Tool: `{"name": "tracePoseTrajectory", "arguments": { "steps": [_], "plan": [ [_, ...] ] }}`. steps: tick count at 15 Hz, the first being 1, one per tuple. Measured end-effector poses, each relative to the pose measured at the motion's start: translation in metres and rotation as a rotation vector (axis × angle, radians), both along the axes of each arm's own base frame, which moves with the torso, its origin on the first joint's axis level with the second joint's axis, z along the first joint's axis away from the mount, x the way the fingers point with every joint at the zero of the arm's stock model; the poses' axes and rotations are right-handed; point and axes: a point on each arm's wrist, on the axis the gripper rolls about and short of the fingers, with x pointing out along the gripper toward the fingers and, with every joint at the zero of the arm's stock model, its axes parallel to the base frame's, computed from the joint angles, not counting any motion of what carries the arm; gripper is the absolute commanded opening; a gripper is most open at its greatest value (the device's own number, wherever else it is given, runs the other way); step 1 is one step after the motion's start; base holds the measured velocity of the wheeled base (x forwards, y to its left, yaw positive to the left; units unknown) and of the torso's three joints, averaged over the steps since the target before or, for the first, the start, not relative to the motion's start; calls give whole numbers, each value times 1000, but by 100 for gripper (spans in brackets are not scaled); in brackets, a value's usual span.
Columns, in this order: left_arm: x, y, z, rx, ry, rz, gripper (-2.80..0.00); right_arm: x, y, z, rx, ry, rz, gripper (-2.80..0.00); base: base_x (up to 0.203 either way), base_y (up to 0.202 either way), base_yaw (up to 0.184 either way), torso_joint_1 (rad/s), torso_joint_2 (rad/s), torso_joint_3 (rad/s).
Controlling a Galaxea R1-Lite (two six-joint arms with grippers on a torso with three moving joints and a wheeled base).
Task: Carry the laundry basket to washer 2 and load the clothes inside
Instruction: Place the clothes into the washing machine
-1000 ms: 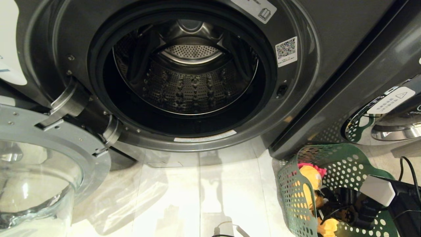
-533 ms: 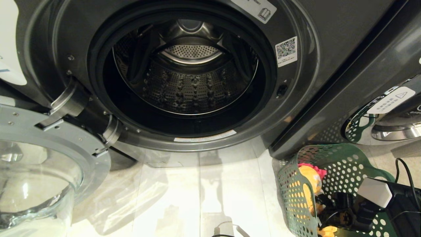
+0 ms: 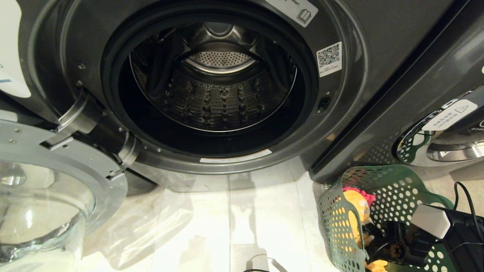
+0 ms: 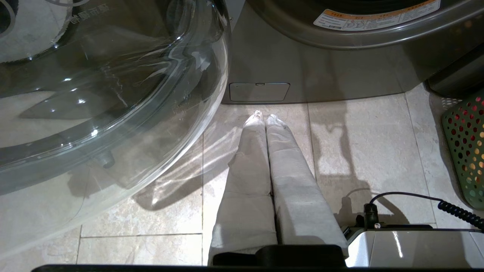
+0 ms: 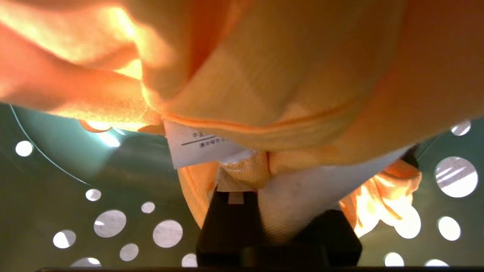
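The right end effector (image 5: pixel 261 181) is down inside the laundry basket (image 5: pixel 49 173), its fingers (image 5: pixel 302 196) pinched together on a fold of the yellow-orange garment (image 5: pixel 264 75). Only the right wrist view shows this grip: cloth fills most of that frame, a white care label (image 5: pixel 196 147) hangs beside the fingers, and the green perforated wall of the basket lies behind. In the head view the same end effector (image 3: pixel 393 243) is a dark shape low in the basket among the clothes (image 3: pixel 357 204), too hidden to read its fingers, though the arm's white housing (image 3: pixel 431 221) and black cables show above the rim.

The head view places the laundry basket (image 3: pixel 393 185) on the floor, to the right of the open washer (image 3: pixel 68 45) and just before the neighbouring machine (image 3: pixel 435 75). Yellow cloth and a strip of red-pink (image 3: pixel 359 190) show through its holes. The drum (image 3: pixel 215 94) stands empty and the door (image 3: pixel 49 166) is swung out to the left.

The left end effector (image 4: pixel 264 115) appears only in the left wrist view, fingers pressed together with nothing between them, hanging over the tiled floor (image 4: pixel 359 143) before the washer's base panel (image 4: pixel 259 91). That view also shows the glass bowl of the door (image 4: pixel 113 83) close by and one edge of the basket (image 4: pixel 465 151).
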Motion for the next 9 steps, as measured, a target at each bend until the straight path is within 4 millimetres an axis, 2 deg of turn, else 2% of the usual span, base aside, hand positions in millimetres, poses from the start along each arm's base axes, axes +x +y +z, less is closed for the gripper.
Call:
{"name": "tracePoseTrajectory", "arguments": {
  "steps": [6,9],
  "plan": [
    [0,0,0,0,0,0,-280,1,-1,4,-1,-3,-2,-280,0,0,0,0,0,0],
    [0,0,0,0,0,0,-280,-3,0,27,12,2,3,-280,0,0,0,0,0,0]
  ]
}}
